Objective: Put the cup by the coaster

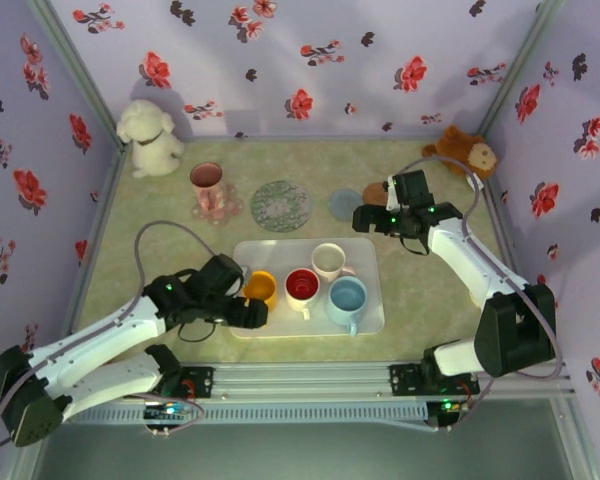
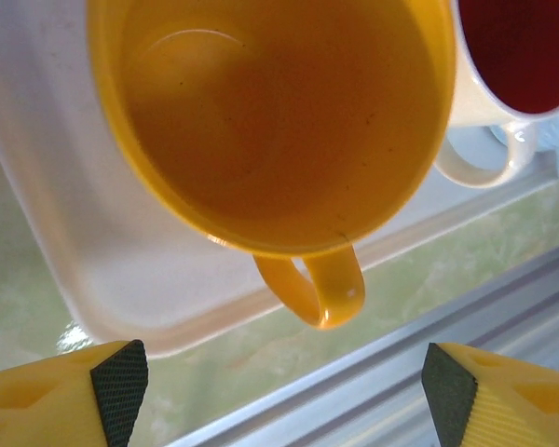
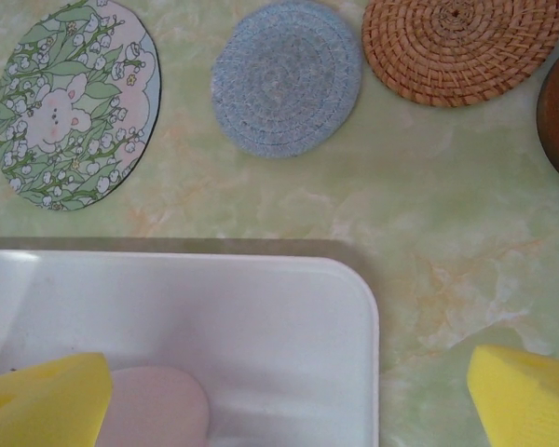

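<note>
From above, my left tool (image 1: 246, 305) sits at the near-left corner of the tray (image 1: 372, 322), just beside the yellow cup (image 1: 262, 288). The coasters lie past the tray's far edge, well apart from that cup, with my right tool (image 1: 366, 218) hanging near them. Through the left wrist camera, the yellow cup (image 2: 279, 121) stands upright in the tray (image 2: 140, 279), straight ahead of my left tool (image 2: 284, 384). Its handle (image 2: 319, 291) points back at me, between fingers (image 2: 119, 386) spread wide and holding nothing. Through the right wrist camera, my right tool (image 3: 289, 400) is also spread and empty over the tray's corner (image 3: 371, 317). The floral coaster (image 3: 74, 102), blue coaster (image 3: 287, 76) and woven coaster (image 3: 461, 42) lie ahead on the tabletop (image 3: 447, 242). I judge the left tool nearer for the pickup.
</note>
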`<state>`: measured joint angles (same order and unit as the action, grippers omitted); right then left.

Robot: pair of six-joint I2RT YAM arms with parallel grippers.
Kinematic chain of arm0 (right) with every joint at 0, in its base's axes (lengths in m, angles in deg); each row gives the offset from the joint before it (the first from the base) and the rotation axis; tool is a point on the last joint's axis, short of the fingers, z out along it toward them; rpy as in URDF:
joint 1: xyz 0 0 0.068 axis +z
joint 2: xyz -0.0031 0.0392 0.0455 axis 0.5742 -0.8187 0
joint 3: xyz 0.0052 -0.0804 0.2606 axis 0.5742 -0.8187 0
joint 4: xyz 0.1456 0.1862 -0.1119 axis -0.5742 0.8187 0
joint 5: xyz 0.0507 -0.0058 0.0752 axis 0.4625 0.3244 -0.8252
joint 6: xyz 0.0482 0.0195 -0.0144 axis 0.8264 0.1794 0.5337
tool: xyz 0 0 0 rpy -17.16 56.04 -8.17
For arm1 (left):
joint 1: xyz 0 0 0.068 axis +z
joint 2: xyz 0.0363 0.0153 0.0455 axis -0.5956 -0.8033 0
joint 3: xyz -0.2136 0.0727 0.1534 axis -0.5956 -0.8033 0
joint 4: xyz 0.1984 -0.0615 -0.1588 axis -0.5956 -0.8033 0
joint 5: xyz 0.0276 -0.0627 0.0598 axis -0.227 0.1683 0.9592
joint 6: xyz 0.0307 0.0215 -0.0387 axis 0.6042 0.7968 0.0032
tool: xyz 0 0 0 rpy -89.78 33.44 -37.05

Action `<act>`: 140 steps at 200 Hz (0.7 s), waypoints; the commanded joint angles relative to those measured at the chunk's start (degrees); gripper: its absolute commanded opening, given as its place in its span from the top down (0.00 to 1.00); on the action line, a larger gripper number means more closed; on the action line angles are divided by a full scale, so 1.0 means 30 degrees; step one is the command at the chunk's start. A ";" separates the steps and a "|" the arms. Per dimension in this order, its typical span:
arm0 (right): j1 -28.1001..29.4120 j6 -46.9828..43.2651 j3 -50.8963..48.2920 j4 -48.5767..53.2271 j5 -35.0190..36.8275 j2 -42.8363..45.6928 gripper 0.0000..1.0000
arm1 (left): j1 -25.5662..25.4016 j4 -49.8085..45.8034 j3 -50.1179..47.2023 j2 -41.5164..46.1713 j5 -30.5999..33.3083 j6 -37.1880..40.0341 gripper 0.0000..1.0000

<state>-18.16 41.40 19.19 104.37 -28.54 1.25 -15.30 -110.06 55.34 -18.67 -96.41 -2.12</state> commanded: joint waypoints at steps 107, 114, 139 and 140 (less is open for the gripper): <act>0.0116 -0.0244 0.0117 0.0109 0.0851 0.0054 0.01 | -0.0994 0.5493 -0.1620 -0.3683 0.1507 -0.1880 0.42; 0.0114 -0.0227 0.0123 0.0111 0.0851 0.0025 0.01 | -0.1047 0.5407 -0.1642 -0.3724 0.1484 -0.1904 0.42; 0.0114 -0.0172 0.0052 0.0087 0.0895 0.0054 0.01 | -0.1070 0.5179 -0.1687 -0.3655 0.1713 -0.2048 0.48; 0.0114 -0.0164 0.0052 0.0086 0.0903 0.0054 0.01 | -0.1062 0.5166 -0.1669 -0.3650 0.1738 -0.2052 0.48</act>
<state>-18.16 41.38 19.19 104.39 -26.97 1.25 -18.01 -94.67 51.08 -29.56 -92.10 -7.02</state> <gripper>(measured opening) 0.991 0.552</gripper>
